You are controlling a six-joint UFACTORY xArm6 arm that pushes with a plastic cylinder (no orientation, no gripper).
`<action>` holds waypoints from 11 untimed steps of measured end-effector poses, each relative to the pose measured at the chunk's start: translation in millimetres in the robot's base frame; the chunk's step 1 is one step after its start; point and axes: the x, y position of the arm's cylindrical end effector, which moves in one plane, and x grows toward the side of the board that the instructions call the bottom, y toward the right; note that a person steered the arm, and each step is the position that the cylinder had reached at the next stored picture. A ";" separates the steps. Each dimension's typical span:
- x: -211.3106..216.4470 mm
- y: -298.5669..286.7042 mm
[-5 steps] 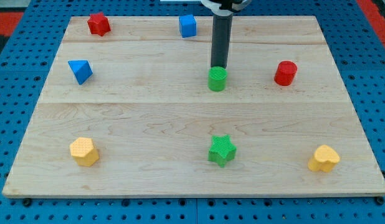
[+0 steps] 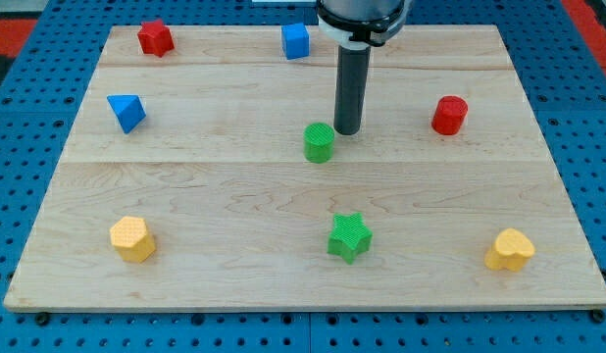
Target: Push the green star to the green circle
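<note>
The green star [image 2: 349, 236] lies on the wooden board [image 2: 234, 196] below the middle, toward the view's bottom. The green circle [image 2: 319, 142], a short cylinder, stands near the board's centre, above and slightly left of the star. My tip [image 2: 347, 132] is on the board just to the right of the green circle and slightly above it, close to or touching its upper right side. The dark rod rises straight up from the tip to the view's top.
A red star [image 2: 156, 38] and a blue cube [image 2: 296, 40] sit along the top. A blue triangle [image 2: 126, 112] is at the left, a red cylinder [image 2: 448, 115] at the right. A yellow block [image 2: 132, 238] and a yellow heart [image 2: 509, 250] sit at the bottom corners.
My tip has moved down the view, and the green circle has slid down and to the left. The green star has not moved.
</note>
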 end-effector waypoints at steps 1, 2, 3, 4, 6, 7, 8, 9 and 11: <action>0.2 0.9; 35.7 53.1; 68.4 94.2; 103.5 73.9; 190.0 10.9; 191.5 -30.4; 181.1 -81.8; 147.8 -45.5; 126.5 -107.2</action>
